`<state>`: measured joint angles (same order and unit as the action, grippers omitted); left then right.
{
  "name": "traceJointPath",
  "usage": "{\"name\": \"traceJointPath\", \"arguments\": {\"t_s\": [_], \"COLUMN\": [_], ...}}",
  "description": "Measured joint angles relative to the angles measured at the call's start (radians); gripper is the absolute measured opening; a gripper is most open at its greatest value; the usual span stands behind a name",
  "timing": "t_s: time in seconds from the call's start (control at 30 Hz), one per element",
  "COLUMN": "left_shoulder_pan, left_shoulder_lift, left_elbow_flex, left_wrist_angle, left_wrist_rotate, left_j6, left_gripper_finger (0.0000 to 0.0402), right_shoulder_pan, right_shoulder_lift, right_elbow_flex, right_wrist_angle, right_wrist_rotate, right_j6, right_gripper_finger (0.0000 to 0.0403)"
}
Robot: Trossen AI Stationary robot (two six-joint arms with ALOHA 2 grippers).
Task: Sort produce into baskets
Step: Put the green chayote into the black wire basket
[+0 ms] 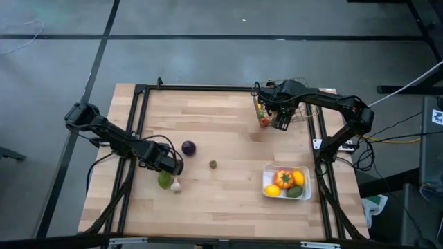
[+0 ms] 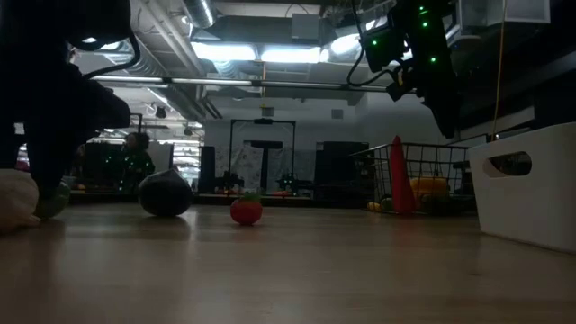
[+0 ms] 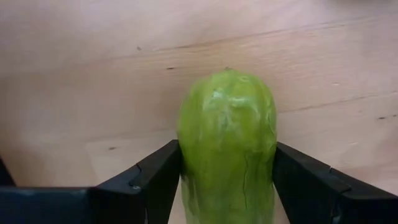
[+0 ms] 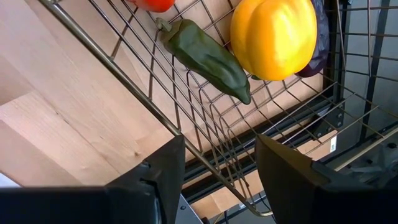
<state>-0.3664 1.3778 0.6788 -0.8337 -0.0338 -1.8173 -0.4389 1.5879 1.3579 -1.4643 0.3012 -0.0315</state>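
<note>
My left gripper [image 1: 166,171] is at the table's near left, shut on a green cucumber [image 3: 227,137]. White garlic [image 1: 176,185] lies right beside it. A purple eggplant [image 1: 188,147] and a small red fruit with a green top [image 2: 246,211] lie on the table nearby. My right gripper [image 4: 221,162] is open and empty above the near left rim of the wire-mesh basket [image 1: 304,111] at the far right. The basket holds a yellow pepper [image 4: 273,37], a green pepper [image 4: 208,59] and something red [image 2: 396,175]. My left gripper pinches the cucumber's two long sides [image 3: 186,155] between its two fingers, which lie across it. One rounded end [image 3: 227,81] sticks out past the fingertips. Whether the cucumber rests on the table or is lifted, I cannot tell.
The white tray [image 1: 266,181] stands at the near right with a yellow lemon [image 1: 272,190], an orange-red fruit [image 1: 284,178] and a green piece [image 1: 295,192] in it. A black frame [image 1: 138,111] runs along the table's edges.
</note>
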Motion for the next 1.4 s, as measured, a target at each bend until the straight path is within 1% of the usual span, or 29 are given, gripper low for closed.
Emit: {"name": "traceJointPath", "arguments": {"t_s": [0.2, 0.4, 0.5, 0.73, 0.9, 1.03, 1.07, 1.17, 1.27, 1.33, 1.4], "left_shoulder_pan": [0.000, 0.000, 0.000, 0.000, 0.003, 0.003, 0.004, 0.012, 0.024, 0.036, 0.052], "left_shoulder_lift": [0.001, 0.002, 0.002, -0.017, -0.068, -0.119, -0.131, -0.169, -0.202, -0.216, -0.225], "left_elbow_flex": [0.001, 0.007, 0.007, 0.008, 0.029, 0.048, 0.054, 0.081, 0.119, 0.145, 0.164], "left_wrist_angle": [0.005, 0.007, 0.007, 0.009, 0.007, 0.008, 0.008, 0.008, 0.015, 0.047, 0.112], "left_wrist_rotate": [-0.002, -0.008, -0.008, -0.017, -0.035, -0.034, -0.034, -0.032, -0.031, -0.032, -0.043], "left_j6": [0.038, 0.059, 0.062, 0.069, 0.125, 0.172, 0.175, 0.179, 0.228, 0.266, 0.313], "left_gripper_finger": [0.0231, 0.0191, 0.0179, 0.0182, 0.0179, 0.0184, 0.0185, 0.0185, 0.0184, 0.0184, 0.0188], "right_shoulder_pan": [0.000, 0.000, 0.000, 0.000, 0.000, 0.001, 0.001, 0.001, 0.001, 0.014, 0.033], "right_shoulder_lift": [0.000, -0.029, -0.067, -0.179, -0.246, -0.289, -0.298, -0.312, -0.318, -0.318, -0.317], "right_elbow_flex": [0.000, 0.000, 0.000, 0.000, 0.000, 0.000, 0.000, 0.000, 0.000, 0.000, 0.000], "right_wrist_angle": [-0.003, 0.000, 0.026, 0.093, 0.120, 0.138, 0.138, 0.139, 0.140, 0.140, 0.147], "right_wrist_rotate": [0.002, 0.003, 0.003, 0.003, 0.000, -0.007, -0.014, -0.078, -0.147, -0.175, -0.180], "right_j6": [-0.002, -0.003, -0.003, -0.003, -0.001, 0.026, 0.031, 0.041, 0.053, 0.053, 0.053], "right_gripper_finger": [0.0193, 0.0193, 0.0193, 0.0193, 0.0193, 0.0193, 0.0193, 0.0193, 0.0193, 0.0193, 0.0193]}}
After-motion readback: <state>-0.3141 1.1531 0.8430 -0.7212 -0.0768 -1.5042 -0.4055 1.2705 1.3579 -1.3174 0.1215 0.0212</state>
